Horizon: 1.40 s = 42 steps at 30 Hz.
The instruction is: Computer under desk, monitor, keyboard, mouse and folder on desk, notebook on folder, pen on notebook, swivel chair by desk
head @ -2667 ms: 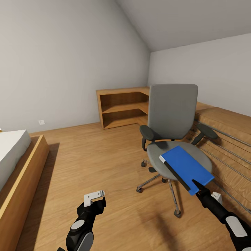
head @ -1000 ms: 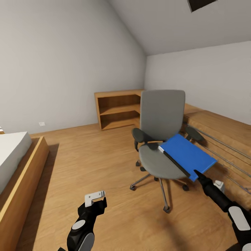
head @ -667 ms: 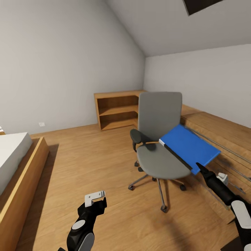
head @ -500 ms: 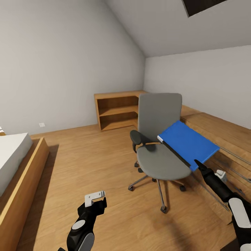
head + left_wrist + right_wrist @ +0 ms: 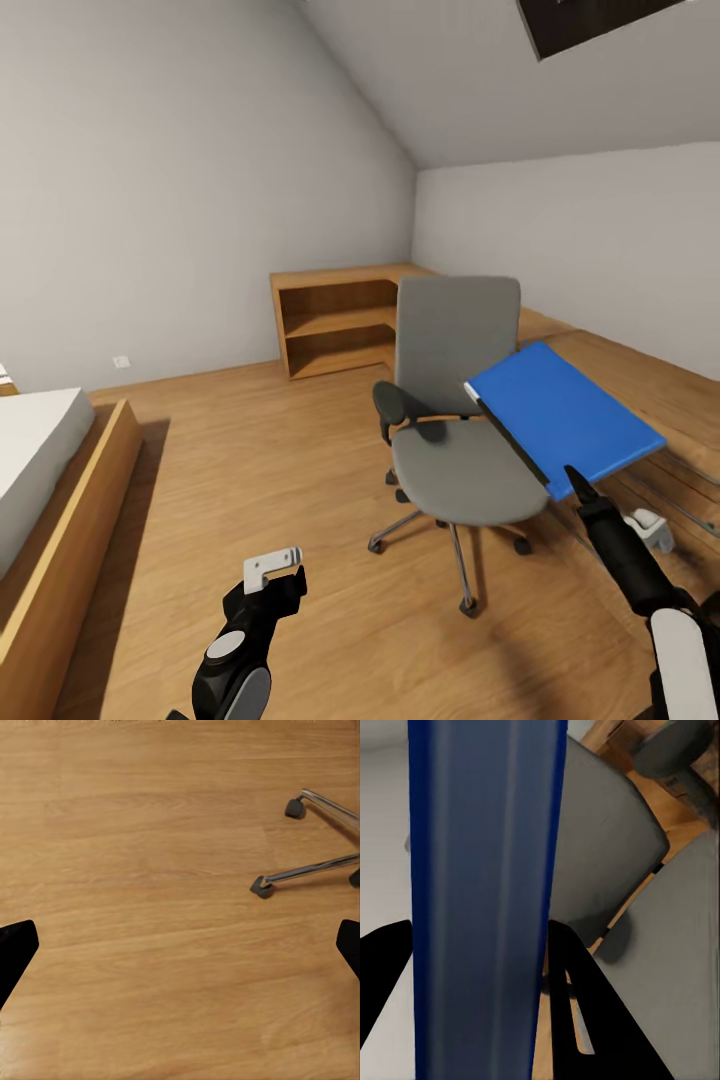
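Observation:
The blue folder (image 5: pixel 565 418) hangs tilted in the air above the right side of the swivel chair's grey seat (image 5: pixel 462 472), clear of it. My right gripper (image 5: pixel 570 482) is shut on the folder's near corner. In the right wrist view the folder's edge (image 5: pixel 484 900) runs between the two black fingers (image 5: pixel 585 997), with the grey chair (image 5: pixel 604 847) behind it. My left gripper (image 5: pixel 278 576) hovers low over the floor to the chair's left. It is open, with only floor between its fingertips (image 5: pixel 15 954).
A low wooden bed (image 5: pixel 60 500) lies at the left. An open wooden shelf unit (image 5: pixel 335 322) stands in the far corner, joined to a low wooden cabinet (image 5: pixel 650 375) along the right wall. Chrome chair legs with casters (image 5: pixel 262 886) spread over the wood floor (image 5: pixel 250 470). A skylight (image 5: pixel 600 20) sits in the sloped ceiling.
The folder has risen off the chair seat and moved right with my right gripper. The view has tilted up, bringing the skylight in. My left arm has stayed put.

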Motion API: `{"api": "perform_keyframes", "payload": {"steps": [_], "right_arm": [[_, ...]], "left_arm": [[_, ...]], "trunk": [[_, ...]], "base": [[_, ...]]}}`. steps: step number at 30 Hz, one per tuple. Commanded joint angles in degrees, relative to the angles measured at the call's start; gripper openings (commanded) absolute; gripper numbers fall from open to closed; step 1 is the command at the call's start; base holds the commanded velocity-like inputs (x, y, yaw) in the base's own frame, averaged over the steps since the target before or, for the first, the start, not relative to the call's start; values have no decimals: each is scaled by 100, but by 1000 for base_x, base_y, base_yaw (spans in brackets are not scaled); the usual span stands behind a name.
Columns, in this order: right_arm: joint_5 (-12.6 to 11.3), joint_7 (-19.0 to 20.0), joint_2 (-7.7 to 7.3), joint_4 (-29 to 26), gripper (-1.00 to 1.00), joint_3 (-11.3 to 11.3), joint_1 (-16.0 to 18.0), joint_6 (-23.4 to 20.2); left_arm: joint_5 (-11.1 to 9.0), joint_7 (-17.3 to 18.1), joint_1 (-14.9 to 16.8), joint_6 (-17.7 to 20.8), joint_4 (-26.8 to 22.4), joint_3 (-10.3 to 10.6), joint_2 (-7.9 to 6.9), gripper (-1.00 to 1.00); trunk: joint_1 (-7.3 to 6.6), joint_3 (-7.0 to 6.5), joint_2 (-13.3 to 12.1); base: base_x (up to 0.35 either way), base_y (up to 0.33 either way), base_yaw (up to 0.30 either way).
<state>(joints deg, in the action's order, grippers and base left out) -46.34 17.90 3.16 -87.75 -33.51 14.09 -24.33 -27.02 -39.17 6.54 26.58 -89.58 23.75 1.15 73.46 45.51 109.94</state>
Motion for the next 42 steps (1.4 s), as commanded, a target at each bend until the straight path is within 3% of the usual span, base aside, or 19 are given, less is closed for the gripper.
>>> {"api": "perform_keyframes", "payload": {"steps": [1,8,11,12,16,28,33,34,39,42], "right_arm": [[-45,-35,65,-59,-100,-122,-13,-68],[-96,-69,185,-197,-100,-310,-51,-405],[-258,-13,187,-208,-100,-328,-53,-469],[-460,66,181,-212,-100,-334,-54,-504],[-666,143,160,-215,-100,-339,-55,-621],[-778,293,191,-216,-100,-340,-55,-1008],[-780,622,187,-216,-100,-333,-130,-1076],[-780,874,189,-216,-100,-332,-142,-1080],[-769,922,185,-206,-100,-332,-143,-1073],[-770,933,179,-210,-100,-336,-143,-1070]], "left_arm": [[-44,-47,5,14,-7,7,-3,100],[-44,-47,5,14,-7,4,-8,100],[-44,-47,5,14,-7,2,-9,100],[-45,-47,5,14,-7,0,-10,100],[-42,-47,5,14,-7,3,-10,100],[-48,-41,5,21,9,0,-8,100],[8,-82,5,-3,364,22,4,100],[-26,-90,5,-30,1118,-34,-30,100],[-30,-80,5,-194,1895,-43,-35,100],[-36,-51,5,-772,2569,-40,-36,100]], "trunk": [[-23,-13,-39],[-177,-139,-320],[-243,-193,-440],[-265,-211,-480],[-353,-283,-641],[-616,-498,-1122],[-726,-588,-1322],[-748,-606,-1363],[-858,-695,-1563],[-924,-749,-1683]], "base": [[0,0,0],[0,0,0],[0,0,0],[0,0,0],[0,0,0],[0,0,0],[0,0,0],[0,0,0],[0,0,0],[0,0,0]]}}
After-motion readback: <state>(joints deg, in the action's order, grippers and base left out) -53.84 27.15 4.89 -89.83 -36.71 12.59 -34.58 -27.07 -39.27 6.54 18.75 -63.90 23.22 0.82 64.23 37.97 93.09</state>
